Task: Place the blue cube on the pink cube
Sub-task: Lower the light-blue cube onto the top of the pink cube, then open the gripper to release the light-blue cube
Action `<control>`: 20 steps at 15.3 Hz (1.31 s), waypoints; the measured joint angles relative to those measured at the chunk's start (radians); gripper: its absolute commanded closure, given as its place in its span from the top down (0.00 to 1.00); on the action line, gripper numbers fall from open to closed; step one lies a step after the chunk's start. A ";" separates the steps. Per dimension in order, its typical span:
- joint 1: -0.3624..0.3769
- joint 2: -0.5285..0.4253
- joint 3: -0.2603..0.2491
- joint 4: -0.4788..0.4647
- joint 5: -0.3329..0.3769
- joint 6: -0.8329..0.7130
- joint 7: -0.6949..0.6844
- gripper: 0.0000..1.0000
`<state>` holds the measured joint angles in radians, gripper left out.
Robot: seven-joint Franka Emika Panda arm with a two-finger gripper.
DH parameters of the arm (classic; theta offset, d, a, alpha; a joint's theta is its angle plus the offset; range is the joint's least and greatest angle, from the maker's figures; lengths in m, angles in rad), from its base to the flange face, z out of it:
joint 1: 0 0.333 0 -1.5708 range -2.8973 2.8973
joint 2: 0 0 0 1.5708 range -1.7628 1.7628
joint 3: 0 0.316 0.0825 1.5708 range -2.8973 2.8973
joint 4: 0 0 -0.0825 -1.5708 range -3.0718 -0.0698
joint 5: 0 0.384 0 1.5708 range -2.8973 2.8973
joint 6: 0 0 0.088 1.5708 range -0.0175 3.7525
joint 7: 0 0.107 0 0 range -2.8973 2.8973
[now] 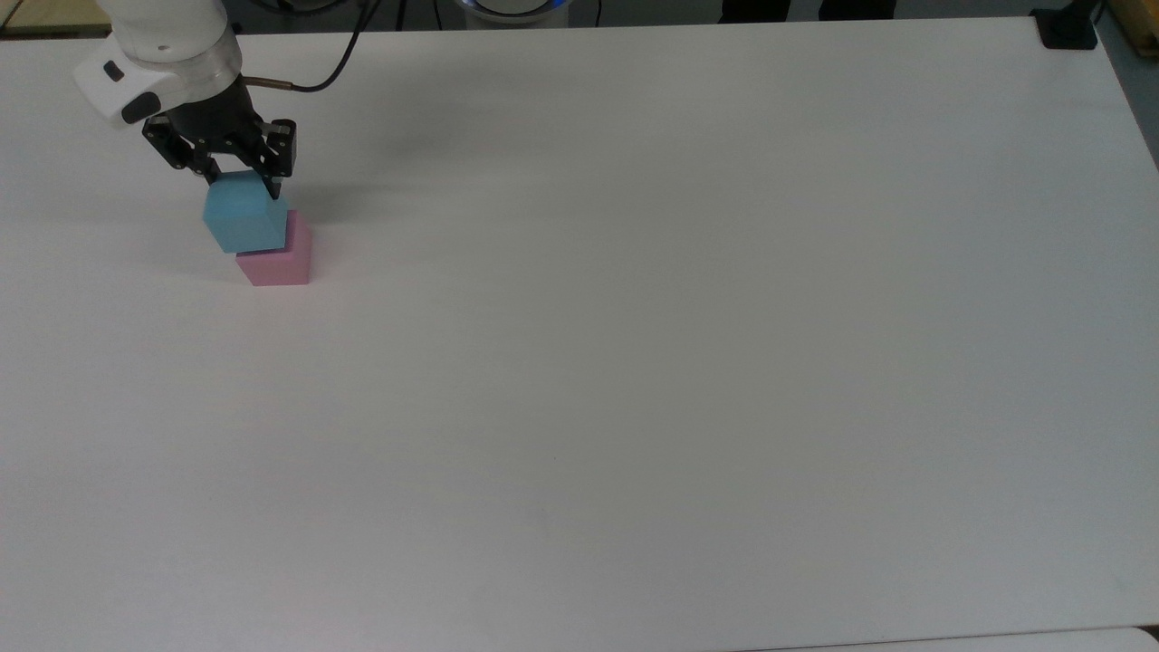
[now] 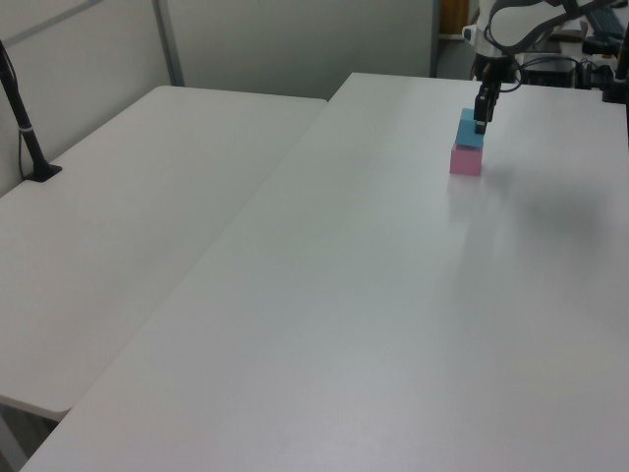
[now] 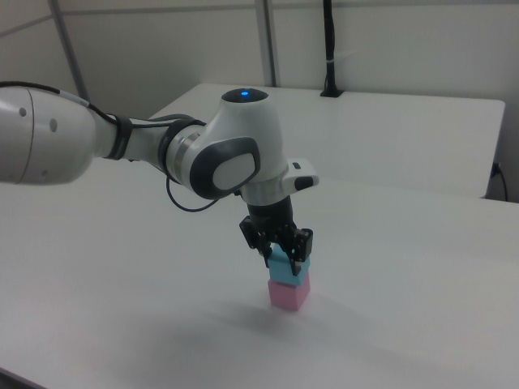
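We worked on a broad white table (image 1: 634, 362) with a smooth matte top, a second white table (image 2: 128, 226) butted against it on the left view's left and grey partition walls behind. Reading the right view from near to far, the pink cube (image 3: 289, 294) came first, sitting flat on the table; it was a small pastel block with sharp edges and a dull, chalky finish. Directly on top of it sat the blue cube (image 3: 287, 265), the same size and the same matte look in pale cyan, its lower face seemingly touching the pink cube's upper face. In the top view the blue cube (image 1: 243, 215) appeared offset toward the top view's upper left of the pink cube (image 1: 279, 258), which we judged to be mostly the camera's slant, since in the left view the two stacked nearly flush. Above came the gripper (image 3: 281, 247), its black fingers pointing straight down and closed narrowly on the blue cube's upper part, one on each opposite side. So the cube lay directly between and below the fingertips, and we judged that the next move called only for parting the fingers and lifting straight up. Behind rose the glossy white arm (image 3: 235, 154) and its black cable (image 1: 335, 63).
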<state>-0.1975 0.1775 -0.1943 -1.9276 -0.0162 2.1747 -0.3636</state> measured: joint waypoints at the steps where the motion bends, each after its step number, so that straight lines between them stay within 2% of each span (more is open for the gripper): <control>1: 0.000 0.000 0.000 0.000 0.000 0.000 0.000 0.47; 3: 0.001 0.000 0.000 0.000 0.000 0.000 0.000 0.49; 4: 0.001 0.000 0.000 0.000 0.000 0.000 0.000 0.63; 5: 0.002 0.000 0.000 0.000 0.000 0.000 0.000 0.70; 7: 0.004 0.000 0.000 0.000 0.000 0.000 0.000 0.96; 9: 0.005 0.000 0.000 -0.001 0.000 0.000 0.001 1.00; 17: 0.005 -0.005 0.000 -0.001 0.000 -0.005 0.003 1.00; 20: 0.005 -0.041 0.000 0.019 0.000 -0.092 0.047 1.00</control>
<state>-0.1920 0.1362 -0.1941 -1.9091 -0.0160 2.0825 -0.3170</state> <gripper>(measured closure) 0.000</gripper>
